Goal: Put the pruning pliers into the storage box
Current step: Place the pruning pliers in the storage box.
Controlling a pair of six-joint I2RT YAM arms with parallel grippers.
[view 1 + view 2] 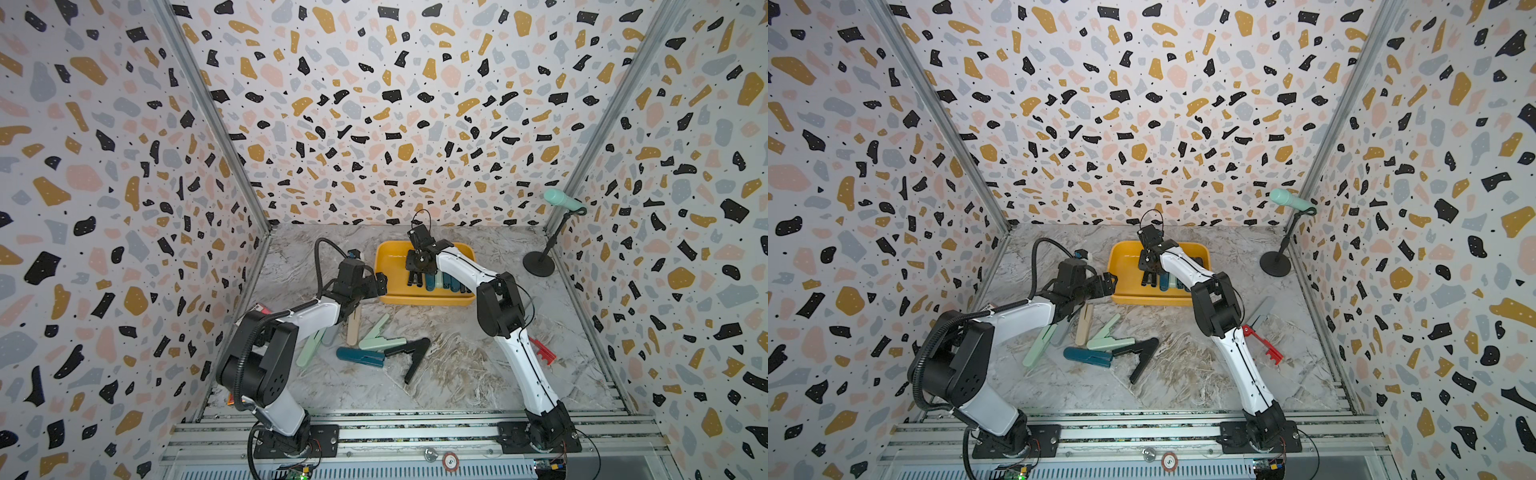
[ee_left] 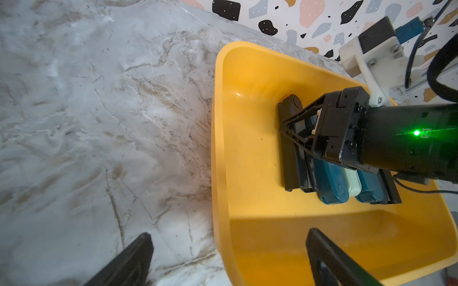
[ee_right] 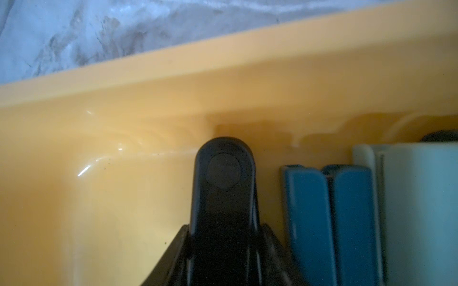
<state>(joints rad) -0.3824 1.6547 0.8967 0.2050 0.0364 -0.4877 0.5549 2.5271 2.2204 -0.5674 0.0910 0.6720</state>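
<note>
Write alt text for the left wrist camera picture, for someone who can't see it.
A yellow storage box on a marble table holds a side-by-side row of black, teal and mint pruning pliers, with the right pincer reaching onto the black pliers at one end. The left pincer hangs open, straddling the box's rim.

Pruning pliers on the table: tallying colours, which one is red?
The red pliers, lying just right of the right arm; all others are mint, teal, black, beige or grey.

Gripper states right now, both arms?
Left gripper: open, empty.
Right gripper: straddles black pliers in the storage box; clamped or loose, cannot tell.
</note>
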